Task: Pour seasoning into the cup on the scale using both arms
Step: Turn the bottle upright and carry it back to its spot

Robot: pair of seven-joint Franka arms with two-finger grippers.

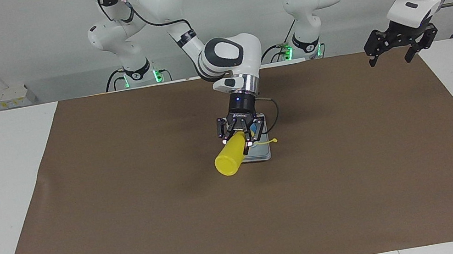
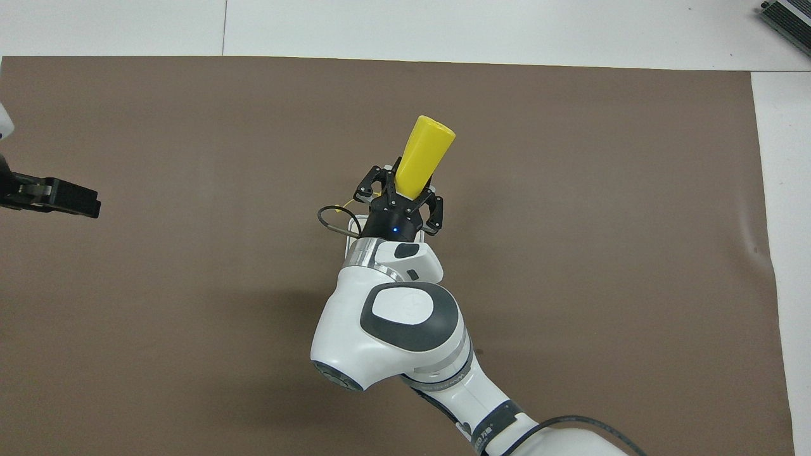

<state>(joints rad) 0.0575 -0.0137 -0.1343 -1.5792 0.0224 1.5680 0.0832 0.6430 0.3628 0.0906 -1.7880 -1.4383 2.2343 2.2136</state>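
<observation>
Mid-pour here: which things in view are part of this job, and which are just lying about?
In the job:
- seasoning bottle, tipped over, shut in the right gripper
- scale under it
- cup on the scale, mostly hidden
- left gripper, open, waiting over the left arm's end of the table

Lying about:
- brown mat
- grey device at the table's corner

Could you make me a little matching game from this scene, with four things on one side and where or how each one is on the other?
Things:
1. seasoning bottle
2. scale
3. left end effector
4. right end effector

States:
A. open, holding nothing, raised at the left arm's end of the table
B. flat on the brown mat
C. tipped over, held in the air
D. shut on the bottle, over the scale

Pairs: 1-C, 2-B, 3-A, 4-D
</observation>
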